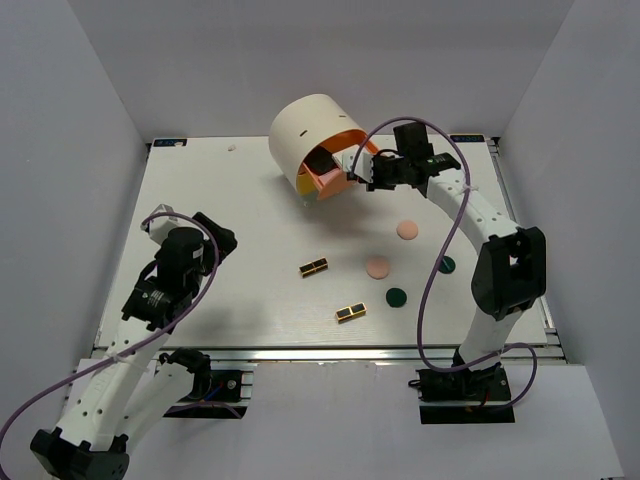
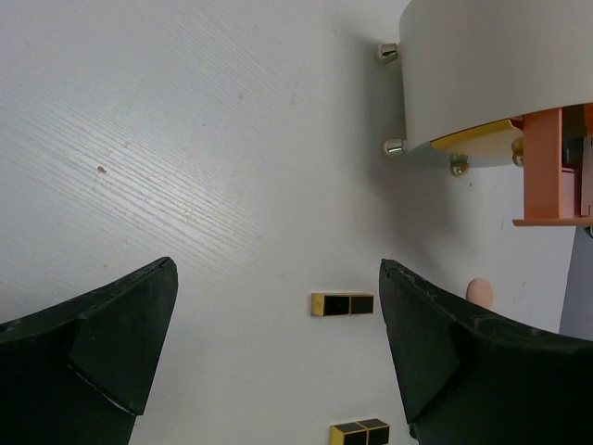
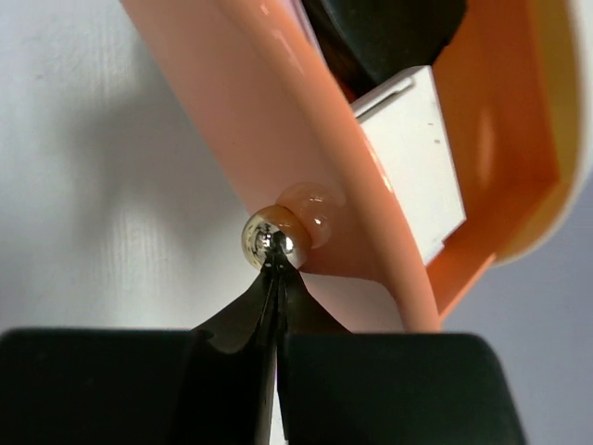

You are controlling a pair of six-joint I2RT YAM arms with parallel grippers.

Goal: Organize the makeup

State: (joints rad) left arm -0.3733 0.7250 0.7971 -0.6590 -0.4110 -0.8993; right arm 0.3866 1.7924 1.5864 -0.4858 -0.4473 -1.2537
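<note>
Two peach-pink discs (image 1: pixel 407 230) (image 1: pixel 377 267), two dark green discs (image 1: pixel 397 297) (image 1: pixel 446 264) and two black-and-gold palettes (image 1: pixel 314 267) (image 1: pixel 350 312) lie loose on the table. My right gripper (image 1: pixel 368 178) is shut, its tips (image 3: pixel 276 269) against the silver knob (image 3: pixel 269 239) of an open orange drawer (image 3: pixel 306 158). The drawer holds a white card (image 3: pixel 417 158) and a dark piece (image 3: pixel 389 32). My left gripper (image 1: pixel 215 233) is open and empty at the left. Ahead of it (image 2: pixel 278 269) lie both palettes (image 2: pixel 343 303) (image 2: pixel 359 433).
The big cream cylinder (image 1: pixel 310 135) stands at the back centre with its orange drawer (image 1: pixel 330 182) pulled out; it also shows in the left wrist view (image 2: pixel 491 65). A small pale spot (image 1: pixel 232 148) lies by the back edge. White walls enclose the table.
</note>
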